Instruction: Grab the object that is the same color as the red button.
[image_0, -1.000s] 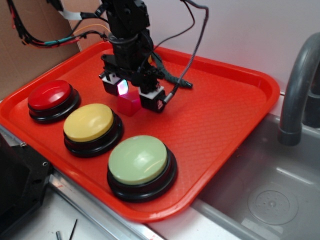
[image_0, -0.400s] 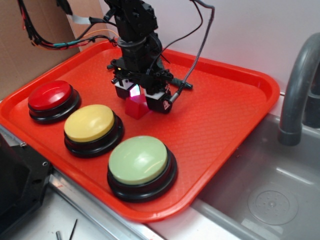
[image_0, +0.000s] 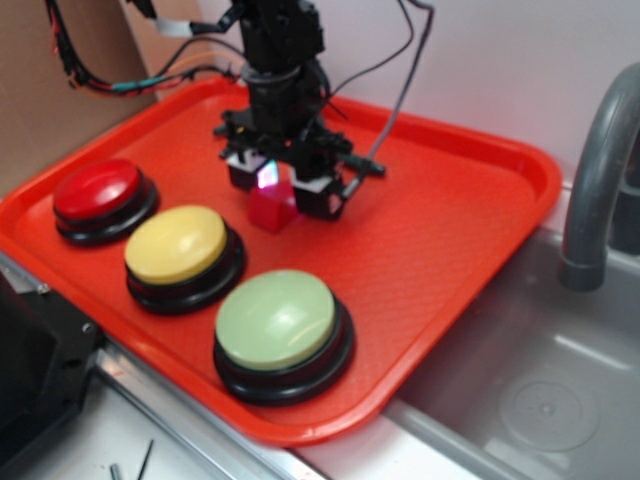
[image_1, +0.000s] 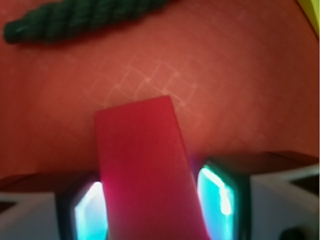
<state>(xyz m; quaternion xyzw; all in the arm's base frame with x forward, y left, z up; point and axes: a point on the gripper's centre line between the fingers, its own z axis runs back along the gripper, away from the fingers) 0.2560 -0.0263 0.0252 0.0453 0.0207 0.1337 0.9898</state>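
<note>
Since a second ago the arm has drifted a little to the right and come down, and the red wedge block (image_0: 272, 208) has gone with it. From the left, the red button (image_0: 101, 198) sits near the tray's (image_0: 470, 230) left corner, then the yellow button (image_0: 183, 256), then the pale green button (image_0: 282, 333) nearest the front edge. Behind the yellow button, the gripper (image_0: 278, 183) has its fingers (image_1: 218, 194) clenched on the block's sides, glowing pads pressed against it. A grey faucet (image_0: 598, 180) stands at right over the sink (image_0: 540, 390).
</note>
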